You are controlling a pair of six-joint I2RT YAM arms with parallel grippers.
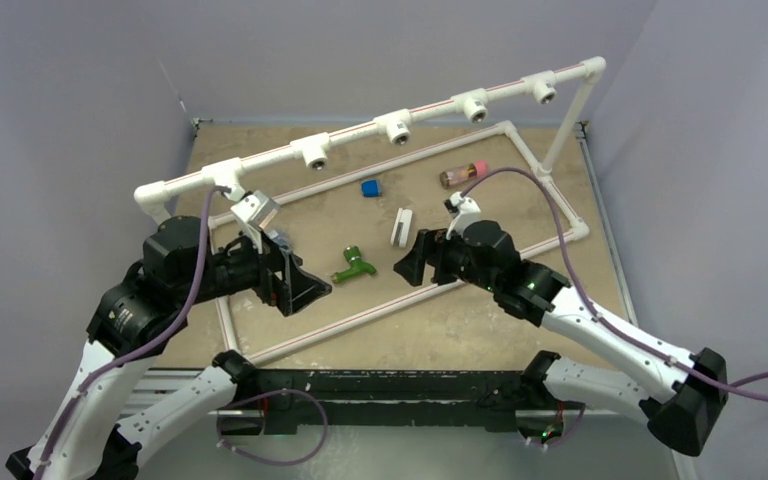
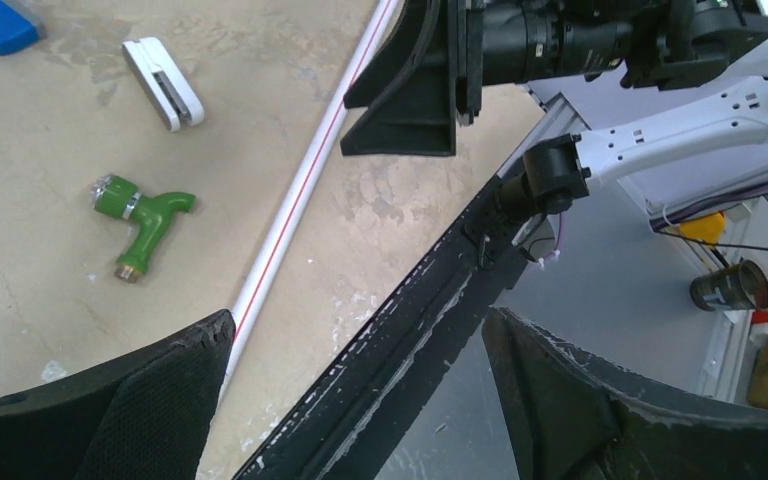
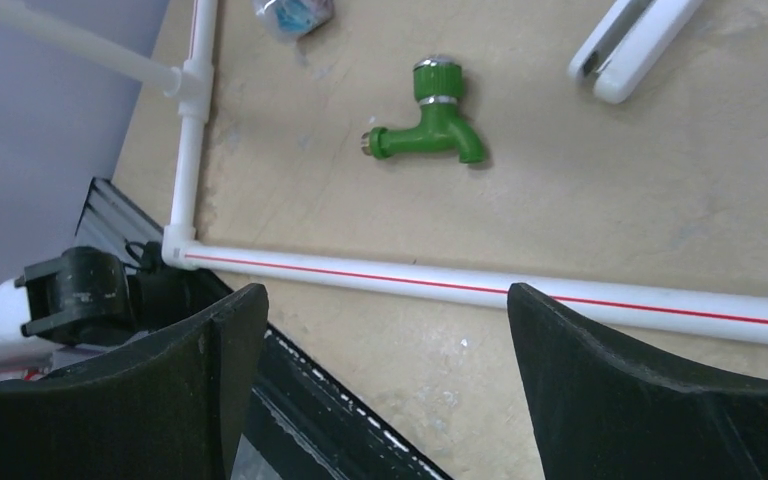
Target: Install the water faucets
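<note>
Faucet (image 1: pixel 353 265) lying loose on the tabletop (image 1: pixel 440 330), between two open, empty hands.
From above, we see it at 2 o'clock of the left hand (image 1: pixel 305 285) and 9 o'clock of the right hand (image 1: pixel 412 262); we judge the left slightly nearer. In the left wrist view the faucet (image 2: pixel 140 222) sits toward 10 o'clock, across the red-striped pipe (image 2: pixel 300 180), its stem end pointing to 6 o'clock. In the right wrist view it lies at 12 o'clock beyond that pipe, stem end toward 9 o'clock, our fingers spread wide.

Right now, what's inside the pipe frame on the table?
A green tap, a blue block, a white clip and a pinkish bottle lie inside the pipe frame. The left arm covers part of its left side.
</note>
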